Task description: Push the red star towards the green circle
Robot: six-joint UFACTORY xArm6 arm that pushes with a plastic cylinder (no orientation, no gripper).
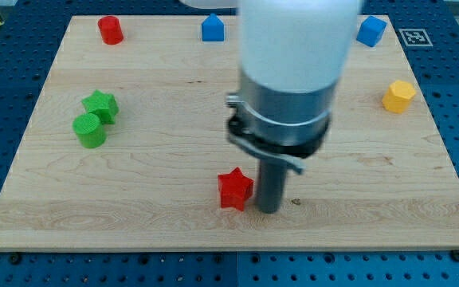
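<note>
The red star (234,189) lies on the wooden board near the view's bottom centre. My tip (268,210) rests on the board just to the view's right of the star, touching or nearly touching its right side. The green circle (90,131) stands far off at the view's left, with a green star (101,106) touching it at its upper right. The arm's large white and grey body hangs over the board's centre and hides what lies behind it.
A red cylinder-like block (111,29) is at the top left. A blue block (213,28) sits at the top centre and a blue cube (370,30) at the top right. A yellow block (398,96) is at the right. The board's edge (229,249) runs along the bottom.
</note>
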